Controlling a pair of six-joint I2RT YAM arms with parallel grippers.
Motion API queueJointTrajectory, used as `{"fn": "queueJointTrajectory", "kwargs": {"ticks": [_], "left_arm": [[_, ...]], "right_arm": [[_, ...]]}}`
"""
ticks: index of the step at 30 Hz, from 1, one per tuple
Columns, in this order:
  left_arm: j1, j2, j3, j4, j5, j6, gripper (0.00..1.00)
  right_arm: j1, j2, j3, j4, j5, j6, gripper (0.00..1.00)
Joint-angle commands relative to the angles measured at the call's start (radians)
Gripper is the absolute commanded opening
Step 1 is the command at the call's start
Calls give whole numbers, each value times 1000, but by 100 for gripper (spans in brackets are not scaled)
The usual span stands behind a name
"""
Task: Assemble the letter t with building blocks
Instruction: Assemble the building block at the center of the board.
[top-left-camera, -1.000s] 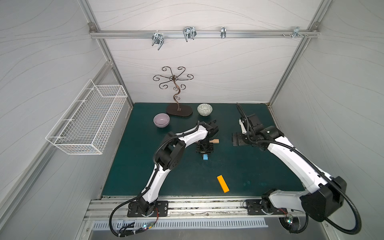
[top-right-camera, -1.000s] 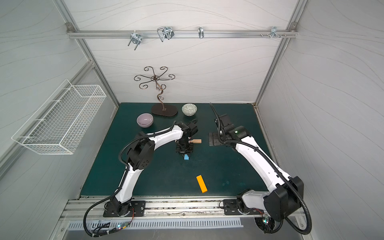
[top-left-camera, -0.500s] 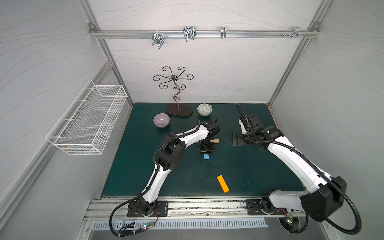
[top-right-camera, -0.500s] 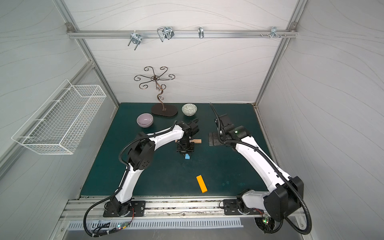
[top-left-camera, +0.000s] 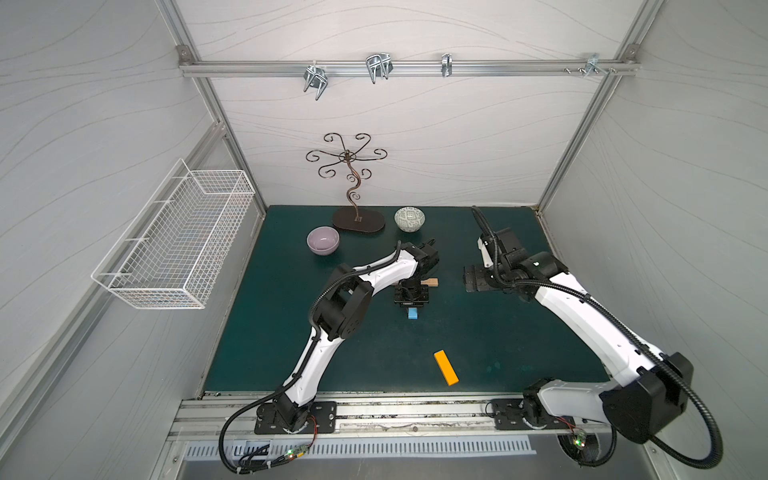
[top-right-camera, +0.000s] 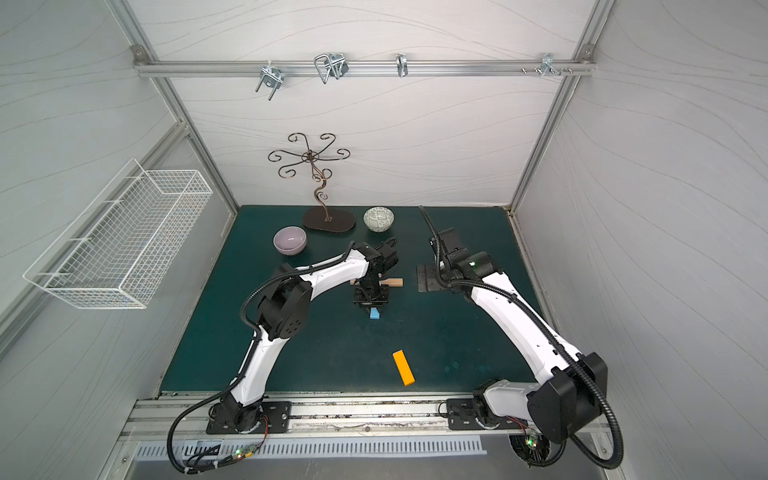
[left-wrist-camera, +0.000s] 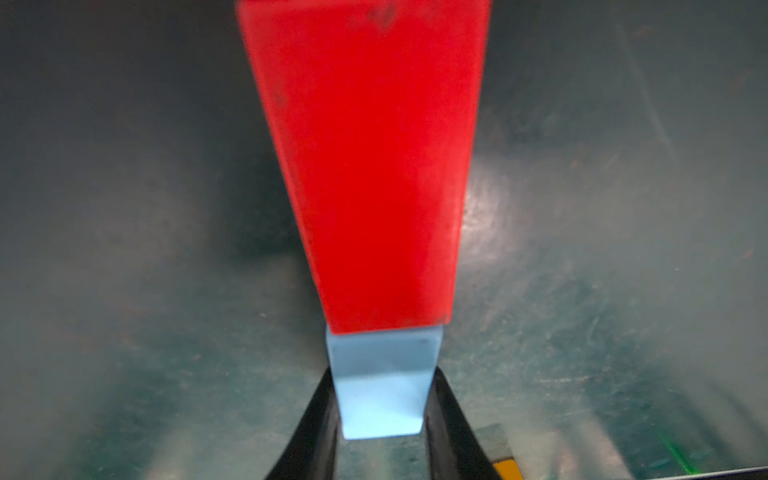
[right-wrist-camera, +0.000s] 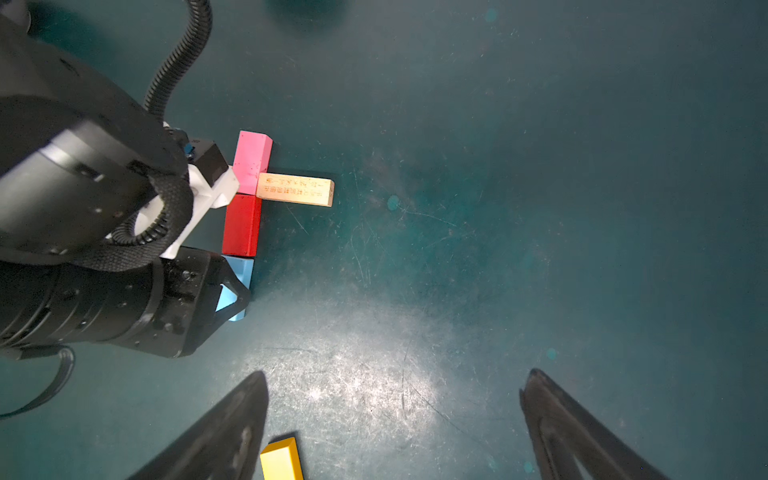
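My left gripper (left-wrist-camera: 381, 376) is shut on the light blue block (left-wrist-camera: 380, 399), which lies on the green mat end to end with the red block (left-wrist-camera: 365, 166). In the right wrist view a pink block (right-wrist-camera: 251, 162), the red block (right-wrist-camera: 242, 224) and the blue block (right-wrist-camera: 243, 270) form one line. A tan wooden bar (right-wrist-camera: 296, 190) sticks out sideways from the pink-red joint. My left arm hides the other side of that line. The orange block (top-left-camera: 445, 366) lies apart near the mat's front. My right gripper (right-wrist-camera: 397, 374) hovers open and empty to the right.
A purple bowl (top-left-camera: 323, 240), a patterned bowl (top-left-camera: 409, 218) and a metal jewellery stand (top-left-camera: 358, 220) sit at the back of the mat. A white wire basket (top-left-camera: 174, 245) hangs on the left wall. The metal rail runs along the front edge.
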Motion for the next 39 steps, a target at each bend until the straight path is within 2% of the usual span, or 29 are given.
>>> {"fn": "queueJointTrajectory", "kwargs": {"ticks": [1,23,25,28,29,34,39], "left_arm": [[9,33,38,-24,-12,-16,21],[15,44,38,-47,-32,-21,24],[15,44,36,-44,-30,-23,27],[15,45,40,-45,-32,-27,40],[15,46,43,-45,-31,-27,42],[18,47,53,-50,-31,-29,44],[20,44,56,-48,-30,-21,42]], "right_arm": [[-6,2,-9,7,-7,5,96],[-7,8,-6,9,-8,4,96],[-7,10,-7,10,-8,4,96],[-8,10,-6,11,-9,3,97],[-8,8,-6,11,-8,2,96],[-7,0,-9,13,-6,-3,96],[-8,-10,-17,17,-7,-6,96]]}}
